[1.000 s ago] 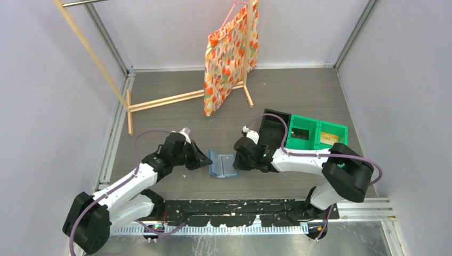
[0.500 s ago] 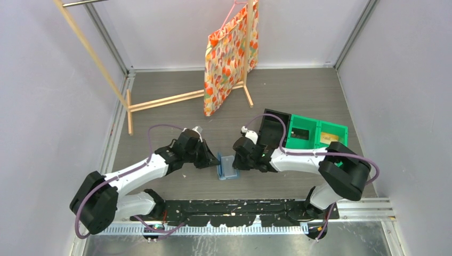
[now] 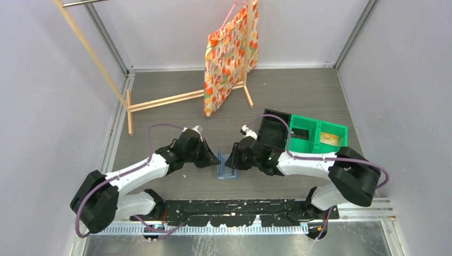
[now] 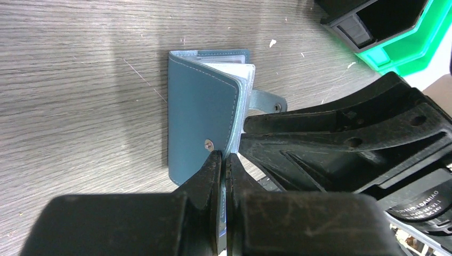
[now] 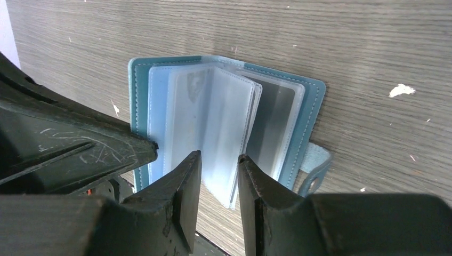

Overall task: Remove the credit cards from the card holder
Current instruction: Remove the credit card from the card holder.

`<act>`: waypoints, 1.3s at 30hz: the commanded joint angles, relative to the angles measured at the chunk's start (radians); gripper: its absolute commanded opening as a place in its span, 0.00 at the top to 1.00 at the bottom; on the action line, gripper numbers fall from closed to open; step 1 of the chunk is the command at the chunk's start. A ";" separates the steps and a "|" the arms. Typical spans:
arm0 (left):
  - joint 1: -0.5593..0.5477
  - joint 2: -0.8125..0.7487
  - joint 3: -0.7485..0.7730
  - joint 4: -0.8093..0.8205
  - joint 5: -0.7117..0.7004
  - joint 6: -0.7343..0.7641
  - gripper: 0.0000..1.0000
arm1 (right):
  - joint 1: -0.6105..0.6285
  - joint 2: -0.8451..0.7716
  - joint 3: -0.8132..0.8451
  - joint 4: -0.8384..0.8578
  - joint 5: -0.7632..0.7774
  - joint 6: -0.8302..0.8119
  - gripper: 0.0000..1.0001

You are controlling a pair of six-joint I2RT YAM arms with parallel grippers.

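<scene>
Two claws meet over the small teal-blue folding card holder (image 3: pixel 226 169), which stands on edge on the grey wood-grain surface (image 3: pixel 320 96) just ahead of the arm bases.

Change over the last second: the left claw (image 4: pixel 219 160), which already had hold of the holder, has come in and is still clenched on the rim of the teal cover beside its snap stud.

The right claw (image 5: pixel 219 165) has parted fingers astride the translucent plastic sleeve leaves (image 5: pixel 213 112). Pad contact: cannot tell.

None of the credit cards is out yet; one flat grey card (image 5: pixel 274 120) shows through its sleeve.

Judgement: with the holder braced, extraction can begin.

Beyond sit a black plastic bin (image 3: pixel 273 130) and a green plastic bin (image 3: pixel 314 133). Farthest back hangs an orange patterned bag (image 3: pixel 226 58).
</scene>
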 commanded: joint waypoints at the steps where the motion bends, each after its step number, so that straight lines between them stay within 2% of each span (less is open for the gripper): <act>1: -0.004 -0.021 -0.015 0.021 -0.022 0.002 0.99 | 0.002 0.014 0.017 0.054 -0.011 0.032 0.64; 7: -0.004 -0.043 -0.032 0.016 -0.025 0.002 1.00 | -0.001 -0.034 0.021 -0.107 0.121 0.038 0.64; 12: -0.004 -0.050 -0.038 0.017 -0.029 0.002 0.99 | 0.000 -0.084 0.021 -0.126 0.137 0.020 0.61; 18: -0.004 -0.044 -0.043 0.024 -0.028 0.003 0.99 | -0.001 -0.052 0.023 -0.099 0.115 0.020 0.61; 29: -0.004 -0.064 -0.060 0.005 -0.047 0.004 1.00 | -0.001 -0.143 -0.007 -0.187 0.259 0.055 0.61; 34: -0.004 -0.095 -0.078 -0.015 -0.066 0.009 0.99 | 0.002 -0.128 0.005 -0.160 0.209 0.037 0.62; 39: -0.004 -0.137 -0.093 -0.073 -0.100 0.030 0.99 | 0.027 -0.036 0.059 -0.121 0.121 -0.002 0.65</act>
